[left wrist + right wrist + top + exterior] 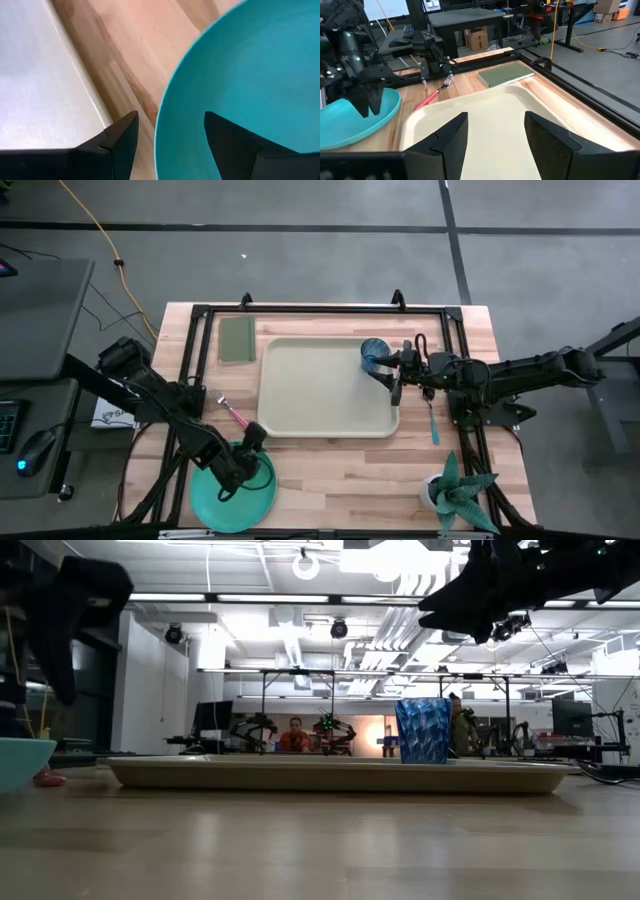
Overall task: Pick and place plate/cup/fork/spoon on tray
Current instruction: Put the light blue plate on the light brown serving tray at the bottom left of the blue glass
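Note:
The beige tray [300, 395] lies mid-table. The blue cup [373, 356] stands upright on its base in the tray's far right corner, as the low view [423, 730] also shows. My right gripper [394, 383] is open and empty above the tray [485, 105], just beside the cup. The teal plate [232, 492] lies on the table near the front left. My left gripper [251, 443] is open at the plate's far rim [162, 115], one finger over the plate, one outside. The pink fork [236, 413] lies left of the tray. The blue spoon [433, 420] lies to its right.
An olive-green flat rectangle [237, 340] lies at the far left of the tray. A potted plant [456, 495] stands at the front right. A black frame [330, 309] runs along the table's far and side edges. Bare wood lies between tray and front edge.

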### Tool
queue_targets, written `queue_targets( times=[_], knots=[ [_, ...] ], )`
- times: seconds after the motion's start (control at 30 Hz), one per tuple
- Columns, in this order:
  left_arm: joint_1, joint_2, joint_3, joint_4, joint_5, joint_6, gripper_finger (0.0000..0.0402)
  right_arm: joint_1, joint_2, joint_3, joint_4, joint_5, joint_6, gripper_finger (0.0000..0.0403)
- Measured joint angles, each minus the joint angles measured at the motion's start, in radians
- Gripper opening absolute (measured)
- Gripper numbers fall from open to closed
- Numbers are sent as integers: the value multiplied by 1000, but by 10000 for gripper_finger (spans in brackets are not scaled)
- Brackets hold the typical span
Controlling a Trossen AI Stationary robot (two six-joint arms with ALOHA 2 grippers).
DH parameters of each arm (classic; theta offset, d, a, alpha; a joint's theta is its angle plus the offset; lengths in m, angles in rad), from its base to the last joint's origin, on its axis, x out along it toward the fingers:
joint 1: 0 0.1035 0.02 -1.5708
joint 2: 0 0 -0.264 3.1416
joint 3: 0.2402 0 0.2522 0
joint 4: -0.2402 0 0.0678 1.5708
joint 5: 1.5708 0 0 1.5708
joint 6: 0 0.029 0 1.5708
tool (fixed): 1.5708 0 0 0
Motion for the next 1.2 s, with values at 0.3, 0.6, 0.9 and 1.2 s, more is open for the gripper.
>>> queue_targets(
  times=[0.3, 0.6, 0.9, 1.2],
  knots=[
    [135, 58, -37, 3, 128, 86, 209, 0, 0, 0, -16, 0, 1, 188],
    [196, 57, -36, 4, 277, 89, 201, 0, 0, 0, -31, 0, 1, 188],
    [247, 57, -36, -10, 392, 126, 60, 0, 0, 0, -39, 0, 1, 188],
    [315, 3, 63, -164, 476, 109, 3, 0, 0, 0, -43, 0, 1, 188]
  ],
)
